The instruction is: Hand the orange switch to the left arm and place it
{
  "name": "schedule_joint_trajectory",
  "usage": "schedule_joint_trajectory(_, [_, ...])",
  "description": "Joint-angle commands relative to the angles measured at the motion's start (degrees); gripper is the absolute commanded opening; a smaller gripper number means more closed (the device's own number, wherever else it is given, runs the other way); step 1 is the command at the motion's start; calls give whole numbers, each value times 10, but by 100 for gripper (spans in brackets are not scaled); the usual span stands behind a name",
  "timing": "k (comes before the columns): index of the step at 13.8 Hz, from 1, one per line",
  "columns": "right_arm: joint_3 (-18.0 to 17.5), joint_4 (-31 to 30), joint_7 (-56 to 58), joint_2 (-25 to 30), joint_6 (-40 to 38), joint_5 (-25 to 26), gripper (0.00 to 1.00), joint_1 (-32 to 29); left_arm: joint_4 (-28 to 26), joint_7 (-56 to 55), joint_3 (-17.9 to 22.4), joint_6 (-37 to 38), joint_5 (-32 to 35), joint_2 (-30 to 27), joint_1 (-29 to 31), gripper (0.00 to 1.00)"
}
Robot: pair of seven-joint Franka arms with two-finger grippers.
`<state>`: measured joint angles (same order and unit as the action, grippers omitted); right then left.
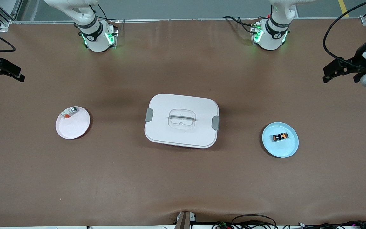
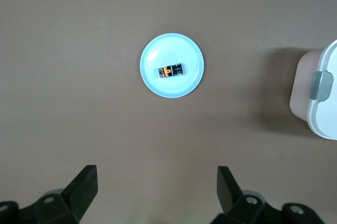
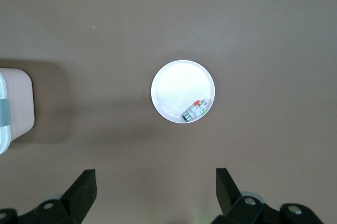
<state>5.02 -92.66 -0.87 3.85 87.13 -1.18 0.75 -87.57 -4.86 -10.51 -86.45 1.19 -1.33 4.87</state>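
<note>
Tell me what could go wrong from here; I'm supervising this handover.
The orange switch is tiny on its blue plate, so the open left claw might miss it or nudge the plate. The box sits between both plates, so a low carry could strike it. The open right claw waits high.

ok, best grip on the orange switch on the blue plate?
Judging by its pose, come straight down with the open left gripper and pinch the orange switch across its short width. It lies on its side mid blue plate, long sides free.
</note>
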Motion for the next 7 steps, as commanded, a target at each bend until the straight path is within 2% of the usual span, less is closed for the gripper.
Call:
schedule_joint_trajectory(1, [-7, -7, 0, 12, -1, 7, 100, -7, -34, -17, 11, 1, -8, -38, -20, 100])
schedule_joint_trajectory(7, [-8, -4, 0, 11, -1, 7, 100, -7, -33, -7, 11, 1, -7, -23, -12, 100])
